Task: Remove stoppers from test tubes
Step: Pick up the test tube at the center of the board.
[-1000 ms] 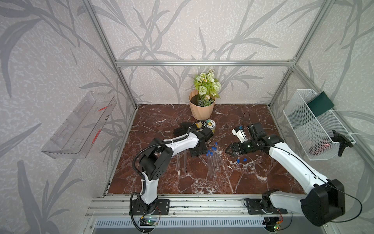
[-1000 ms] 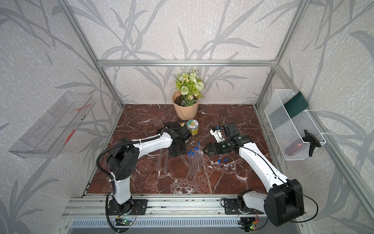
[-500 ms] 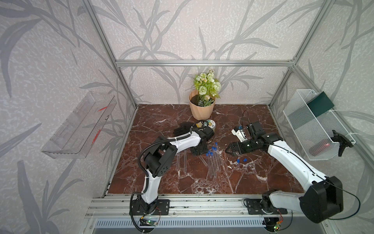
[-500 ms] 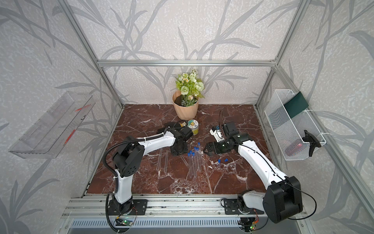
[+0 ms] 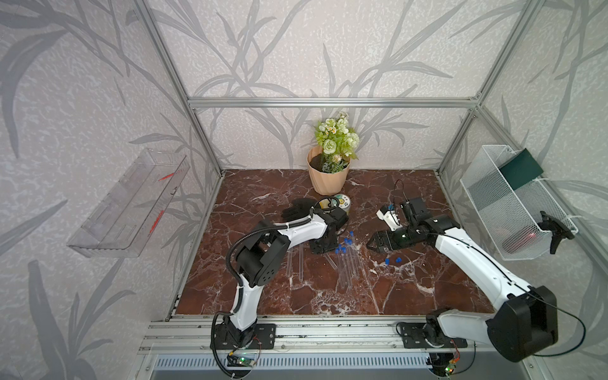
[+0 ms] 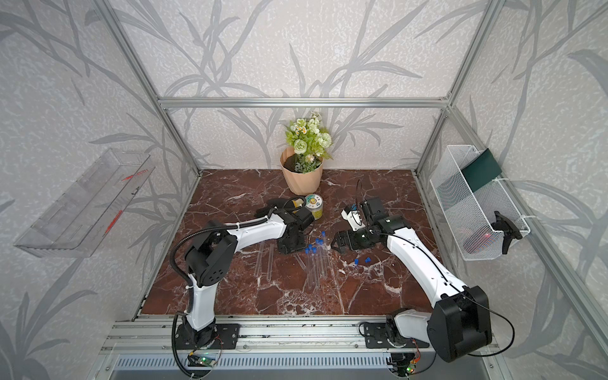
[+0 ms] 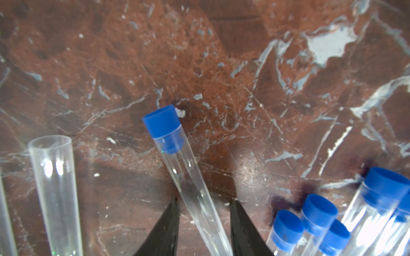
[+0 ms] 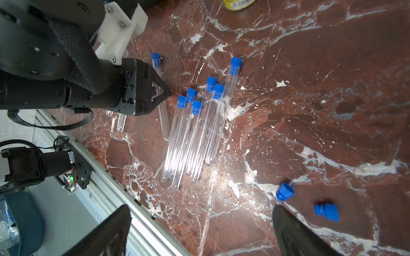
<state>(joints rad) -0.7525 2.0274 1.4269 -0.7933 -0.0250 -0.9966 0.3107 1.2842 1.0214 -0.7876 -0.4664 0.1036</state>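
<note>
No text, number or brand is legible. The jar (image 8: 237, 2) label carries dark print, blurred and cut off by the frame edge. Its lid (image 5: 342, 199) shows coloured marks, too small to read.

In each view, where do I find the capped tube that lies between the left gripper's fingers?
Left wrist: the tube runs mid-picture between the left gripper's fingers.
Right wrist: tube beside that gripper's tip.
Top view: a clear stretch pokes out beside the gripper.
Top view: the same.
Landmark: the bundle of capped tubes, beside it everywhere.
</note>
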